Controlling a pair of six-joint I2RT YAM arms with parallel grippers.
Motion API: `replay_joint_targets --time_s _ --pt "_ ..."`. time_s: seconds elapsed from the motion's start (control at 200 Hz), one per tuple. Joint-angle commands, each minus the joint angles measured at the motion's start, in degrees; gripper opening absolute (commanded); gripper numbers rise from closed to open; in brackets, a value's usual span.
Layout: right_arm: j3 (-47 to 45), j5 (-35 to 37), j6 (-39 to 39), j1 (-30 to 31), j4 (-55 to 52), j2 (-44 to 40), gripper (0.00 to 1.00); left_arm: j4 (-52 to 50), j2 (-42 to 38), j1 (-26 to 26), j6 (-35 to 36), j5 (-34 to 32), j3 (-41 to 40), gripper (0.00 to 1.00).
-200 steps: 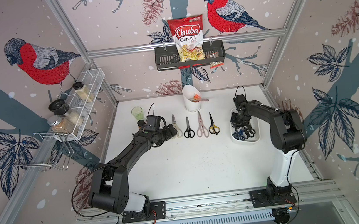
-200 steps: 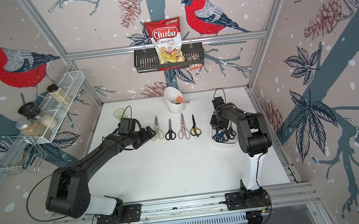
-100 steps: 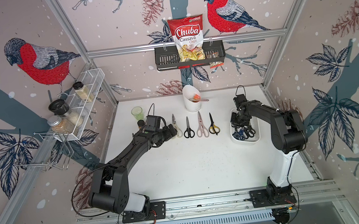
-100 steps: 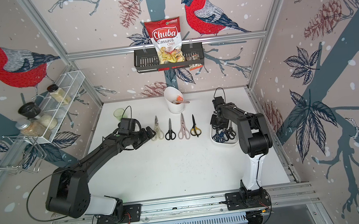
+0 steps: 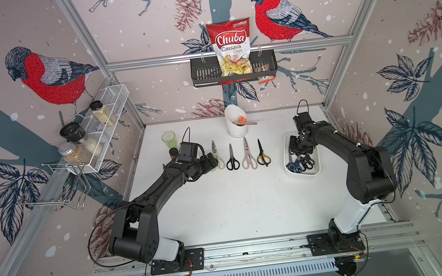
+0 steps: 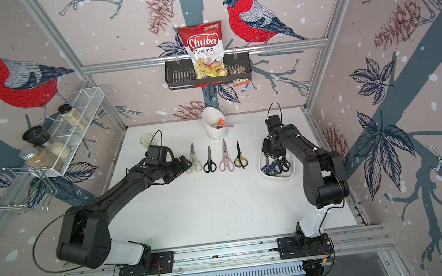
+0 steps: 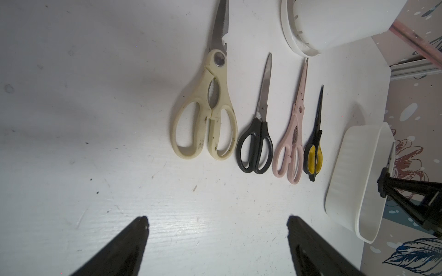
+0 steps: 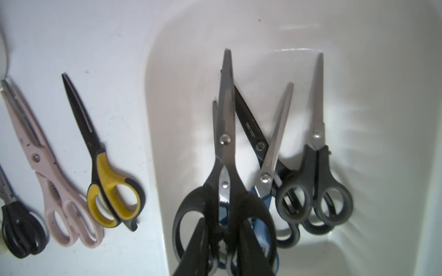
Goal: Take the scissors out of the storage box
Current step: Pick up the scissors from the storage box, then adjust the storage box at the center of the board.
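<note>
My right gripper (image 8: 222,222) is pinched on the neck of the large black-handled scissors (image 8: 226,133), between the finger loops, above the storage box (image 5: 303,173). Their steel blades are closed. They hang above the blue-handled scissors (image 8: 264,200), with the smaller dark-grey scissors (image 8: 311,172) crowded alongside. On the table (image 7: 95,95) beside the box, four lie in a row: yellow-black pair (image 7: 314,153), pink pair (image 7: 291,143), black pair (image 7: 256,143), cream pair (image 7: 205,114). My left gripper (image 7: 217,219) hovers near the cream pair, jaws apart and empty.
</note>
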Motion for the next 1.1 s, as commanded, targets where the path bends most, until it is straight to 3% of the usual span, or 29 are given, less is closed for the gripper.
replay_joint_targets --time_s 0.0,0.18,0.3,0.585,1.095 --pt "-0.4 -3.4 -1.3 2.5 -1.7 -2.9 0.0 1.2 0.6 0.8 -0.4 0.2 0.6 0.94" --pt "2.0 -8.3 -1.5 11.0 1.6 -2.4 0.0 1.9 1.3 2.6 -0.6 1.8 1.1 0.94" --pt "3.1 -11.3 -1.2 13.2 4.1 1.5 0.0 1.6 0.5 3.0 -0.5 1.7 0.9 0.94" --pt "4.7 -14.2 -4.9 9.9 4.0 8.3 0.0 0.2 -3.7 3.0 -0.5 0.0 -2.2 0.94" --pt "-1.5 -12.2 -9.3 1.7 3.2 6.0 0.0 -1.2 -7.2 3.1 -0.7 -1.2 -4.0 0.95"
